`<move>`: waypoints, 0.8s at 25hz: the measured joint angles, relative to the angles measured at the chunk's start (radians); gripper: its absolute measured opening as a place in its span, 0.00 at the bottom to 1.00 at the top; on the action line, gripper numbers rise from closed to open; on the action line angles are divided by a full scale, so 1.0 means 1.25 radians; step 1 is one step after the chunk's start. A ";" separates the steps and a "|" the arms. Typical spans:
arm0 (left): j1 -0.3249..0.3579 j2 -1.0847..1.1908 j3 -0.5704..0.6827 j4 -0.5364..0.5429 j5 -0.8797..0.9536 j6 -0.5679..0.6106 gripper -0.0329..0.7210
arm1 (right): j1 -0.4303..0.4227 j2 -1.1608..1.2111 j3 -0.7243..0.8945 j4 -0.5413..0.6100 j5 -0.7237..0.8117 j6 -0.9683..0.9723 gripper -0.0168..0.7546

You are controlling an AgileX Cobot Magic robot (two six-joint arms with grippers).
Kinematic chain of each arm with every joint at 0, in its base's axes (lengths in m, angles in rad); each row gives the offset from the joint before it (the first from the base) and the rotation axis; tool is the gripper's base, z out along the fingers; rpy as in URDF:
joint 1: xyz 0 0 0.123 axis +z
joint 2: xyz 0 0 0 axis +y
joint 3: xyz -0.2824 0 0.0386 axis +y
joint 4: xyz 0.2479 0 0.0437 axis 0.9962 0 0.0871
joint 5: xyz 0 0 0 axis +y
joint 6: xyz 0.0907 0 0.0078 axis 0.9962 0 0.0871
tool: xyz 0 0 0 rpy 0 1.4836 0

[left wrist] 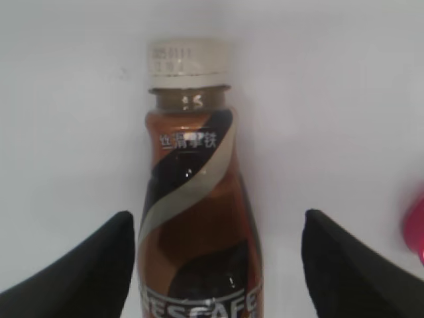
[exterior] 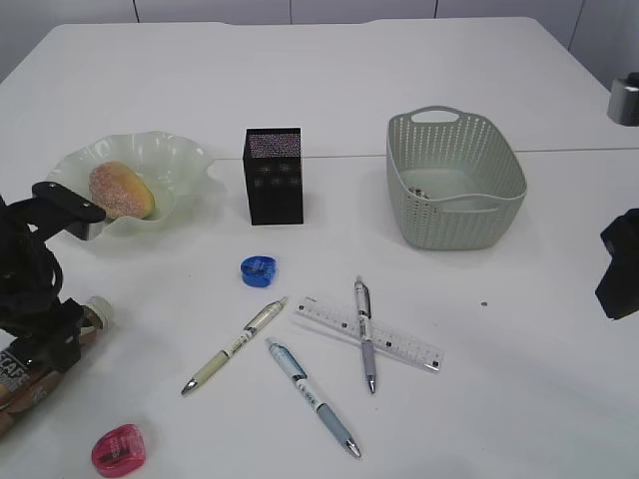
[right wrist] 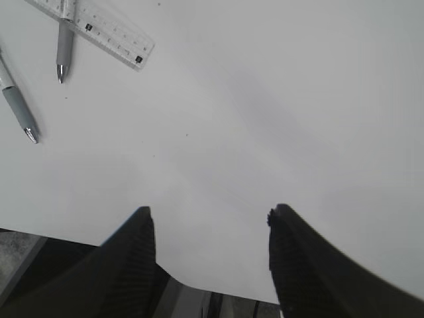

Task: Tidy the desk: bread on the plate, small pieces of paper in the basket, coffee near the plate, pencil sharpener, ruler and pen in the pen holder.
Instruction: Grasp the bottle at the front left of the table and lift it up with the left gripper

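1. The left gripper (left wrist: 215, 265) is hovering with fingers (left wrist: 79, 265) spread wide, straddling the coffee bottle (left wrist: 195, 199) lying on the tabletop (left wrist: 331, 99), not clamping it.
2. The right gripper (right wrist: 209, 255) is hanging released over bare tabletop near the ruler (right wrist: 99, 26).
3. The bread (exterior: 121, 190) is sitting on the plate (exterior: 180, 160).

left arm is seen low at the near left table edge; left gripper (left wrist: 215, 265) is spread wide, fingers either side of the coffee bottle (left wrist: 195, 218), not touching. right gripper (right wrist: 211, 258) is held open over bare table.
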 joint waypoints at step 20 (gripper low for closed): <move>0.000 0.101 -0.006 0.000 -0.025 0.000 0.57 | 0.004 0.000 0.000 0.001 -0.009 -0.001 0.55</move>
